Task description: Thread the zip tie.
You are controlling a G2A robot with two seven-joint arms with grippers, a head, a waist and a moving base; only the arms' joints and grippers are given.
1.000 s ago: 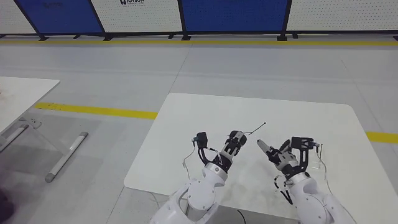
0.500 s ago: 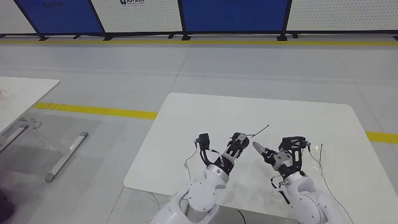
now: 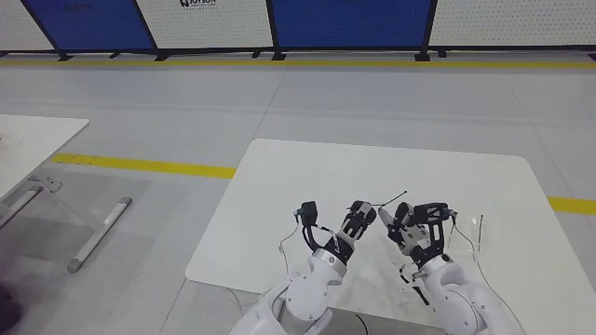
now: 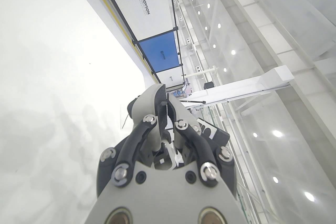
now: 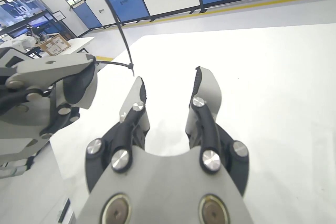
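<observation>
A thin black zip tie (image 3: 391,200) sticks out from my left gripper (image 3: 363,212), which is shut on one end of it, high over the white table (image 3: 466,177). In the left wrist view the strap (image 4: 166,104) shows edge-on, pinched between the pads. My right gripper (image 3: 400,216) is close beside the left one, open, with nothing between its fingers. In the right wrist view the zip tie (image 5: 115,17) runs from the left gripper (image 5: 90,64) to a kink just beyond one fingertip (image 5: 140,83) of my right gripper (image 5: 169,78), then rises to its head.
Both grippers are near the table's front edge; the far part of the table (image 5: 262,64) is bare. A second white table (image 3: 28,140) and a metal bar (image 3: 98,233) on the floor lie to the left. Blue and white panels (image 3: 354,5) stand behind.
My right gripper has moved left, up close to the left gripper and the zip tie. The left gripper has shifted slightly right, still holding the tie.
</observation>
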